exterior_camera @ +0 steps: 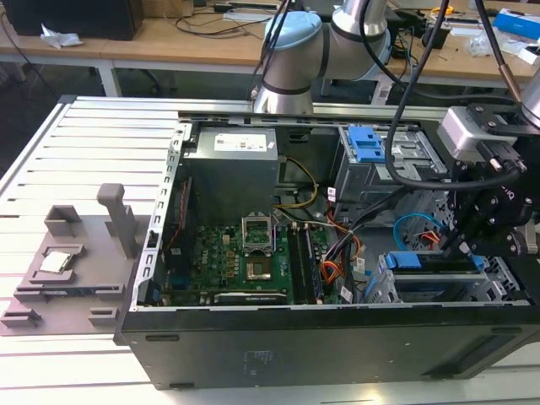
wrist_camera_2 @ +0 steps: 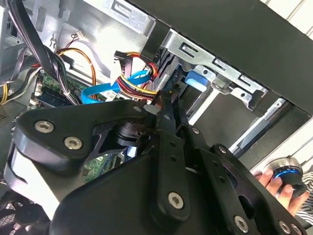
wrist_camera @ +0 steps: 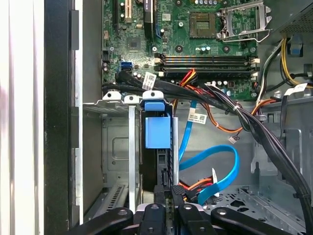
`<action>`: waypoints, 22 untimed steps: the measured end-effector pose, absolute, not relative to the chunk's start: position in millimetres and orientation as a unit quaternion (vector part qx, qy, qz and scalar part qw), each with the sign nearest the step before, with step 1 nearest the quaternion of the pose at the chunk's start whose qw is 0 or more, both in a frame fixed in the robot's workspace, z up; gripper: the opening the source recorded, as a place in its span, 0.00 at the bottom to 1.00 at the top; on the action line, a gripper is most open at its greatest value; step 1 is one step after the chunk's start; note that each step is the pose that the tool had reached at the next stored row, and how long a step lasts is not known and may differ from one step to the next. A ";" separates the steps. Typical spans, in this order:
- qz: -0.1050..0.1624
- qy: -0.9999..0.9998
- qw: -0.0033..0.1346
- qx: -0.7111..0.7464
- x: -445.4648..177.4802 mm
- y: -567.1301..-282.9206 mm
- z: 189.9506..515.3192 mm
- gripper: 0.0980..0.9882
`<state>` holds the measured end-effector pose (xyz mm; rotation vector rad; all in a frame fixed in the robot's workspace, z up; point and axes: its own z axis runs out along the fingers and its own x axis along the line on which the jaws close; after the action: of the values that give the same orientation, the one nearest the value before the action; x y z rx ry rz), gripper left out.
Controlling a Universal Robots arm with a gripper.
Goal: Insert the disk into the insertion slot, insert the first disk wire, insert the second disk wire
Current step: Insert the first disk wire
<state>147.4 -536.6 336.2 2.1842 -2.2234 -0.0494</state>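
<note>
Exterior view: your gripper down inside case, near corner on exterior view's right, over insertion slot. Disk already sitting in slot, blue handle toward motherboard. Second wrist view: fingers narrow, looks like pinched on disk wire plug, just beside disk's end opposite handle.

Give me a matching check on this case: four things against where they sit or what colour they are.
1 disk
2 flat cable
3 motherboard
4 grey fixture

A green
B outside the case, on the exterior view's left
C in the insertion slot
D blue, looped beside that slot

Pairs: 1-C, 2-D, 3-A, 4-B
</note>
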 end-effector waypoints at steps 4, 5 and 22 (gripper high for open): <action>-0.016 -0.713 0.012 0.701 147.4 -536.6 337.1 0.16; -0.016 -0.713 0.012 0.701 147.4 -536.5 342.2 0.16; -0.016 -0.713 0.012 0.701 147.4 -535.8 387.5 0.01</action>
<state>147.4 -535.8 387.5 2.1839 -2.2232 -0.0489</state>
